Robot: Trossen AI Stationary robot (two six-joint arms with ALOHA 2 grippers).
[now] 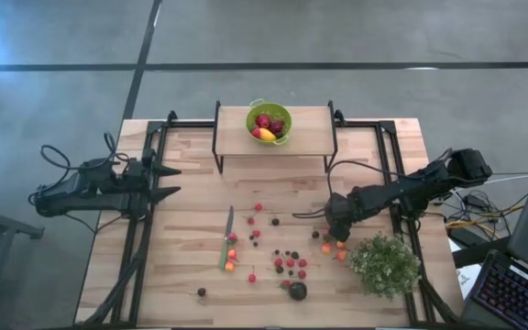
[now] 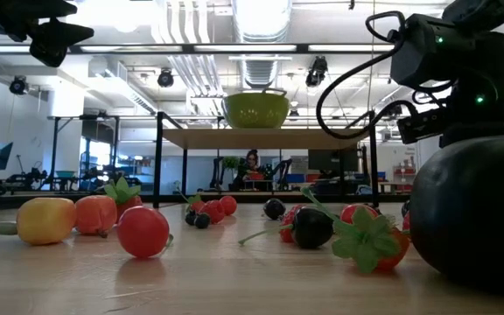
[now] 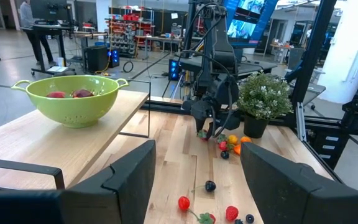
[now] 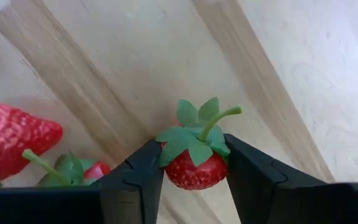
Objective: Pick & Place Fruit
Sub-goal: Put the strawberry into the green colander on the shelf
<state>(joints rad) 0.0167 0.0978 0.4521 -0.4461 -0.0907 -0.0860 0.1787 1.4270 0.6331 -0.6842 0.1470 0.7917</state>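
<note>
- Two matte black fingers (image 4: 135, 180) of the right hand (image 4: 194, 174) squeeze a glossy, dimpled strawberry (image 4: 194, 168) with a leafy green cap.
- Left hand (image 1: 168, 181) at nine o'clock, prongs spread, over the pale planked worktop (image 1: 191, 266).

Light wood table (image 1: 181, 247): fruit (image 1: 291, 263) scattered centre-near, green-handled knife (image 1: 226, 240) left of it, potted plant (image 1: 384, 265) right; raised shelf (image 1: 310, 137) far, green colander (image 1: 269, 121) on it.
</note>
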